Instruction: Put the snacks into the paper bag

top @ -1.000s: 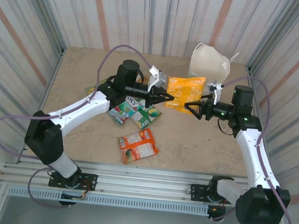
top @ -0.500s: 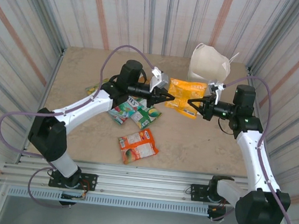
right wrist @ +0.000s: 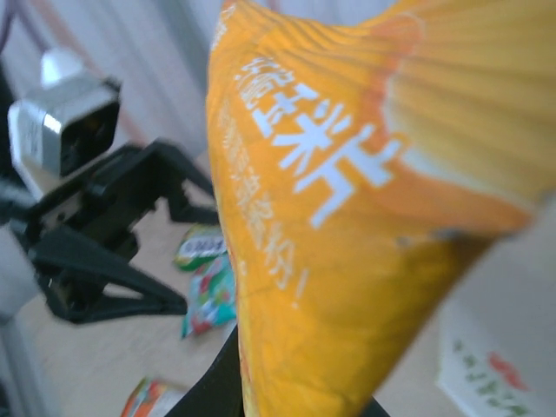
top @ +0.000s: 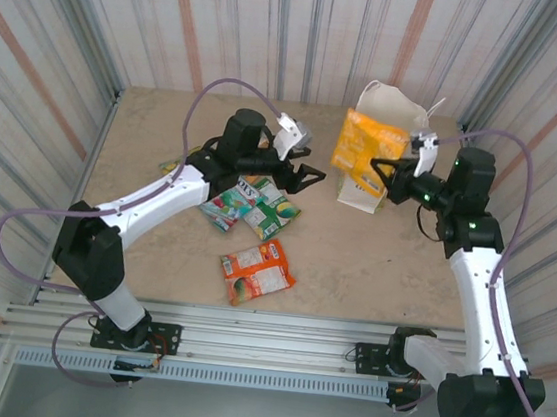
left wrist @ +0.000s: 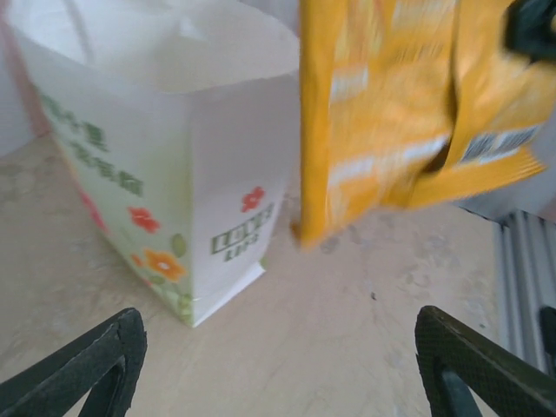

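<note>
**Orange packet held up against the paper bag**

The paper bag (top: pixel 402 110) stands upright on the table (top: pixel 373 260). It is close to the back wall and near the right wall (top: pixel 534 87), so there is little room behind it and on its right. In front of the bag the table is bare up to the near edge, and that side is free for moving. To the left of the bag my left gripper (top: pixel 307 177) hovers high over the table. Its jaws are spread wide with nothing between them, and in the left wrist view the fingers (left wrist: pixel 91 369) stand far apart.

My right gripper (top: pixel 378 170) is just in front of the bag and pinches the orange packet (top: pixel 369 138) by one edge. The packet is off the table, at the height of the bag's upper half, against its front left side. I cannot tell if it touches the bag. It is glossy orange-yellow with white letters, a ribbed seam and a barcode.

The green packets (top: pixel 254 206) lie together on the table, well left of the bag. The red-orange packet (top: pixel 256 271) lies flat, more to the near edge. One more small packet (top: pixel 171 166) is far left of the bag, partly hidden by my left arm.

The bag's mouth is open. Its front shows green letters and small flowers. Inside I see pale paper wall, and the bottom is hidden.
</note>
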`<action>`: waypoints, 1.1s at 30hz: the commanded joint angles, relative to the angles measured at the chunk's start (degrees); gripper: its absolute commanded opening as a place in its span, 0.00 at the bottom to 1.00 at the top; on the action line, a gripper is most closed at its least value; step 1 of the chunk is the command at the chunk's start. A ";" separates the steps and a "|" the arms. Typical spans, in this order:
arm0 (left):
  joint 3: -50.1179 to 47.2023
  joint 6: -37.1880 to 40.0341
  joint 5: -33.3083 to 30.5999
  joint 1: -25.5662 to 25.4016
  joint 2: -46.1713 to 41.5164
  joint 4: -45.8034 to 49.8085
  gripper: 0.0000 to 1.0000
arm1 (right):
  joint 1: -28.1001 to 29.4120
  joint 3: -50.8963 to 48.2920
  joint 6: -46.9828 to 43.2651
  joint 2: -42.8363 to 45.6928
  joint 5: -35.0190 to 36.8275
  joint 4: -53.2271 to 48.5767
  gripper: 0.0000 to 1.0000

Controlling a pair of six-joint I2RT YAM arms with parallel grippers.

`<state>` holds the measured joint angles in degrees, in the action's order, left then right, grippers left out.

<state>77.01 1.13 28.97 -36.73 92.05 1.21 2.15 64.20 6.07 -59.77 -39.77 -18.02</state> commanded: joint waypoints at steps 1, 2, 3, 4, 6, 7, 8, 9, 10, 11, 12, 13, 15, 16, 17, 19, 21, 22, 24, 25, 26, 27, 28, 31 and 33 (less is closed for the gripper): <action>2.52 -4.55 -8.92 0.21 -0.10 2.08 0.84 | 0.19 6.13 5.86 -2.20 13.61 1.56 0.01; 2.76 -5.11 -10.51 0.26 -0.03 2.49 0.84 | 0.38 7.99 7.33 -3.33 17.53 1.79 0.01; 2.87 -5.48 -11.27 0.21 0.05 2.72 0.84 | 0.51 9.50 8.46 -4.30 20.94 1.83 0.02; 3.07 -5.40 -11.12 0.25 0.14 2.98 0.84 | 0.70 10.94 9.22 -5.61 23.92 1.91 0.02; 3.62 -4.72 -11.39 -0.31 0.19 3.74 0.85 | 0.87 13.39 10.87 -8.14 28.91 1.96 0.02; 4.00 -3.91 -12.34 -0.89 0.28 4.37 0.85 | 0.90 14.65 11.95 -9.71 30.83 1.88 0.01; 4.39 -2.96 -13.09 -1.41 0.32 4.94 0.85 | 1.08 15.70 12.92 -11.02 32.29 1.70 0.02; 4.93 -2.08 -13.93 -1.95 0.42 5.80 0.84 | 1.17 17.07 13.47 -12.73 33.45 1.45 0.01; 5.43 -1.68 -14.60 -2.36 0.67 6.49 0.84 | 1.47 18.23 13.98 -14.39 34.93 1.11 0.01; 5.73 -1.65 -14.69 -2.46 0.84 6.80 0.84 | 1.78 19.28 14.29 -15.79 36.42 1.14 0.01; 5.98 -1.65 -14.60 -2.47 1.10 7.06 0.84 | 1.99 20.40 14.40 -17.62 37.22 0.95 0.01; 6.19 -1.65 -14.62 -2.47 1.28 7.27 0.84 | 2.10 21.51 14.56 -19.49 37.57 0.58 0.01; 6.72 -1.13 -15.18 -2.47 1.63 8.22 0.84 | 2.50 23.37 14.85 -22.54 37.32 -0.45 0.01; 7.01 -0.83 -15.79 -2.47 1.64 8.76 0.84 | 2.84 24.00 14.85 -23.96 36.87 -0.82 0.01; 7.07 -0.54 -16.29 -2.47 1.64 9.06 0.84 | 3.08 24.36 14.79 -24.99 36.60 -0.92 0.01; 6.85 0.02 -17.17 -2.51 1.39 9.27 0.84 | 3.74 24.80 14.59 -26.91 36.03 -0.94 0.00; 6.50 0.31 -17.78 -2.42 1.20 9.33 0.84 | 4.15 25.31 14.50 -28.29 35.90 -1.64 0.00; 6.49 0.33 -17.92 -2.25 1.25 9.33 0.84 | 4.35 25.44 14.41 -28.70 35.98 -2.07 0.03; 6.27 0.43 -18.04 -2.13 1.20 9.27 0.84 | 4.43 25.58 14.33 -29.28 35.95 -2.98 0.17; 6.22 0.51 -18.20 -2.03 1.20 9.24 0.84 | 4.49 25.72 14.33 -29.43 35.73 -3.60 0.29; 6.37 0.69 -18.56 -2.03 1.20 9.54 0.84 | 4.43 26.18 14.17 -29.44 35.42 -4.59 0.43; 6.71 0.72 -19.11 -1.94 1.21 10.10 0.84 | 4.50 26.84 13.79 -29.37 35.09 -6.05 0.51; 7.06 0.72 -19.31 -1.86 1.20 10.69 0.84 | 4.48 27.56 13.40 -29.29 35.18 -7.48 0.55; 7.53 0.67 -19.30 -1.45 1.16 11.77 0.84 | 4.92 28.73 11.77 -27.60 35.52 -10.61 0.62; 7.65 0.28 -19.37 -1.15 0.96 12.61 0.84 | 5.45 28.26 11.11 -25.55 35.50 -12.33 0.64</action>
<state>82.41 0.67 10.68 -38.59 93.08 11.66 6.63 91.02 18.83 -88.60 -4.49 -25.45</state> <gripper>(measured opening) 0.843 0.632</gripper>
